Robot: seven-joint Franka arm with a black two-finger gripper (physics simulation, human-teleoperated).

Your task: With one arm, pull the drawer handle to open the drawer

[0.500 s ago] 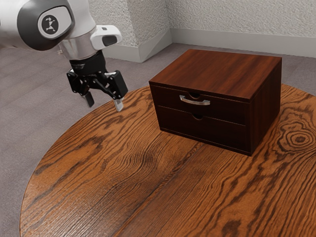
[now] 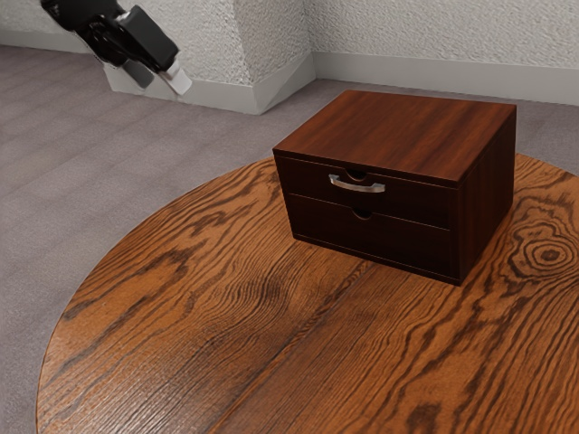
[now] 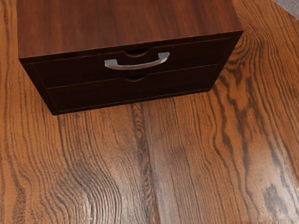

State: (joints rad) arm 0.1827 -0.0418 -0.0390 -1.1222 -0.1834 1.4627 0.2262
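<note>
Nearest lies the round table of orange-brown wood (image 2: 226,316), glossy, with bold dark grain running in long swirls and a ringed knot toward the exterior view's right. On it, toward its far side, stands the dark reddish-brown wooden two-drawer box (image 2: 407,136), square-edged with a smooth, finely streaked top. Its upper drawer (image 2: 412,197) sits flush with the front, shut, and carries the curved silver metal handle (image 2: 356,184) under a small notch. The lower drawer (image 2: 380,237) is flush too.

Beyond the table spreads grey, faintly banded carpet floor (image 2: 81,172). It meets a pale skirting board (image 2: 434,74) below the rough white plaster wall (image 2: 452,23), which juts out in a corner.

The black two-finger gripper (image 2: 158,78) hangs high at the exterior view's upper left, well apart from the handle. Its fingers are spread and hold nothing.
</note>
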